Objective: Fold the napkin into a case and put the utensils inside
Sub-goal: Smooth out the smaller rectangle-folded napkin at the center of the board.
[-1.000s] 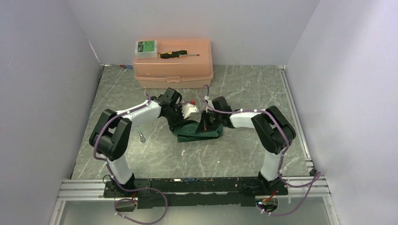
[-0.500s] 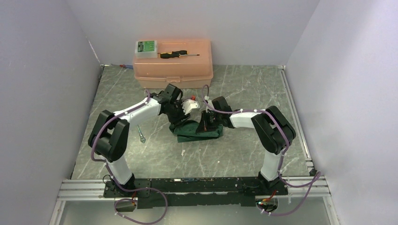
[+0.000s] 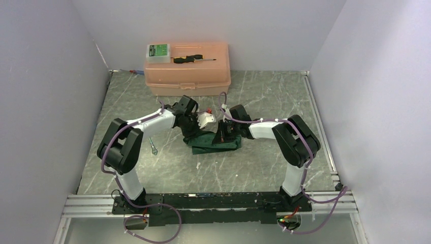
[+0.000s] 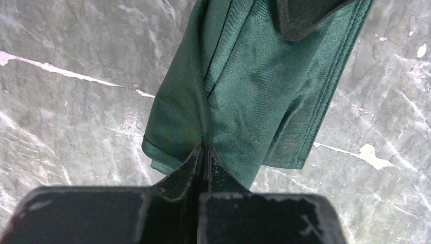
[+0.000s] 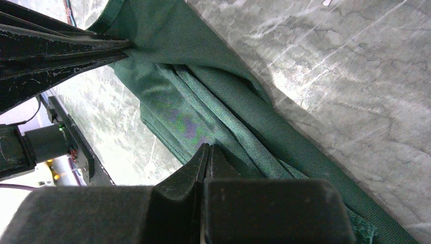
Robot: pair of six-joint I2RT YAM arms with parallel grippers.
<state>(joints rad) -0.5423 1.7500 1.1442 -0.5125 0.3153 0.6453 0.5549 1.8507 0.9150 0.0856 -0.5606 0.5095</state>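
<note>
The dark green napkin (image 3: 216, 142) lies folded into a thick band in the middle of the table. My left gripper (image 4: 205, 147) is shut on a pinched ridge of cloth at the napkin's (image 4: 249, 91) left end. It also shows from above (image 3: 192, 133). My right gripper (image 5: 208, 146) is shut with nothing seen between its tips, which rest on the napkin's layered folds (image 5: 223, 117). From above it (image 3: 222, 138) sits over the napkin's middle. One thin silver utensil (image 3: 153, 146) lies on the table left of the napkin, apart from both grippers.
A pink plastic box (image 3: 187, 76) stands at the back. A black-handled screwdriver (image 3: 193, 59) and a small green-labelled case (image 3: 158, 52) lie on its lid. Walls close in the left, right and back sides of the marble table (image 3: 244, 168).
Half a second ago the left gripper had drawn slightly back and up from the napkin; now it is down at the left end again, shut on cloth. The right arm has not moved.
</note>
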